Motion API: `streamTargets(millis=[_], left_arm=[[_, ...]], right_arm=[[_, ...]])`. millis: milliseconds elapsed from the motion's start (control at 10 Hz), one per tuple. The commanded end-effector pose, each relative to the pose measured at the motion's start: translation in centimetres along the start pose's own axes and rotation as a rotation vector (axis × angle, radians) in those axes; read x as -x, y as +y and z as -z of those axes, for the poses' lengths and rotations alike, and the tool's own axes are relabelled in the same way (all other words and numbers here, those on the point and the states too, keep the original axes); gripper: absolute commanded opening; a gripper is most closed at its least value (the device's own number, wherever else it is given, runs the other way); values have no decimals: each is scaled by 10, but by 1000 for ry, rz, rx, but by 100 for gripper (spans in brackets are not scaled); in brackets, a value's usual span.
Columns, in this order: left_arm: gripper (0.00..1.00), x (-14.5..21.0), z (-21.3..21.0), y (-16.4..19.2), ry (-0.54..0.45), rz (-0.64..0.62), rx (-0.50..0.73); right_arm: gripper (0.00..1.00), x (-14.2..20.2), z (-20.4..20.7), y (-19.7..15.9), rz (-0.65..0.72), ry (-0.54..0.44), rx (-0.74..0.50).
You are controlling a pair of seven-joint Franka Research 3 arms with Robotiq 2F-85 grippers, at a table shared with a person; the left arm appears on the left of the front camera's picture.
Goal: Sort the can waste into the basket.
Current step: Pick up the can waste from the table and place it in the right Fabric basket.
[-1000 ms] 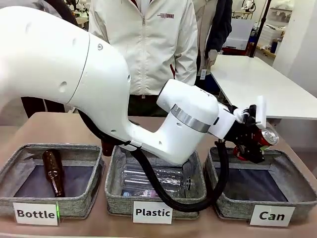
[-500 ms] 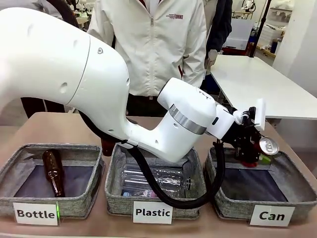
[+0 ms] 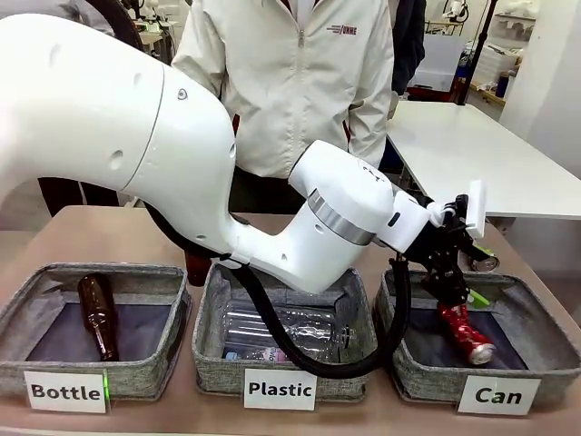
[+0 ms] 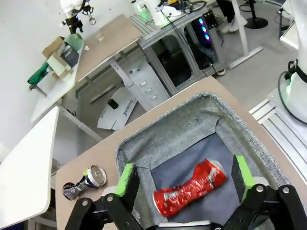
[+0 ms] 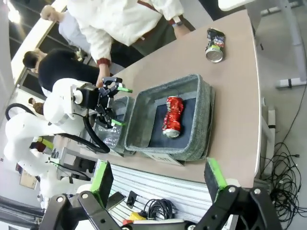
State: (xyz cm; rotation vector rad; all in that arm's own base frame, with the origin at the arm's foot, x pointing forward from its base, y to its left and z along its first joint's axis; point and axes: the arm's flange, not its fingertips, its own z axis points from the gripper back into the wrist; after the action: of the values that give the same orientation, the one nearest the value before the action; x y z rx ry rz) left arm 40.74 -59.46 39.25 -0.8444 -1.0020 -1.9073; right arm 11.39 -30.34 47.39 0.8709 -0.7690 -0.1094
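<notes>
The crushed red can (image 3: 466, 331) lies on the dark lining of the grey basket (image 3: 423, 368) labelled "Can". My left gripper (image 3: 458, 283) hangs open just above that basket's far side, with nothing between its fingers. In the left wrist view the red can (image 4: 189, 188) lies below between the green pads (image 4: 126, 178), inside the basket (image 4: 168, 134). The dark can (image 3: 484, 263) lies on the table behind the basket, also seen as a dented can (image 4: 86, 181) outside the rim. My right gripper (image 5: 158, 176) is open, off to the near side of the basket (image 5: 204, 115), the red can (image 5: 172, 116) and the dark can (image 5: 215, 45).
The "Plastic" basket (image 3: 211, 359) holds a clear bottle (image 3: 281, 329). The "Bottle" basket (image 3: 145, 374) holds a brown bottle (image 3: 97, 313). A person in a white jacket (image 3: 290, 82) stands at the table's far side. My left arm (image 3: 182, 154) spans the middle.
My left gripper held the red can above the "Can" basket, tipped it, then opened. The can has dropped onto the basket's lining. The person shifted slightly to the right.
</notes>
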Motion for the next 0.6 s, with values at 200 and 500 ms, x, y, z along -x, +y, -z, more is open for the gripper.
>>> streamTargets(millis=[200,500], left_arm=[[100,-31,-56,-15,-25,-178,84],[100,-75,-160,-71,-63,-326,121]], right_arm=[[100,-1,-1,1,1,-8,-1],[100,-26,67,17,53,74,-35]])
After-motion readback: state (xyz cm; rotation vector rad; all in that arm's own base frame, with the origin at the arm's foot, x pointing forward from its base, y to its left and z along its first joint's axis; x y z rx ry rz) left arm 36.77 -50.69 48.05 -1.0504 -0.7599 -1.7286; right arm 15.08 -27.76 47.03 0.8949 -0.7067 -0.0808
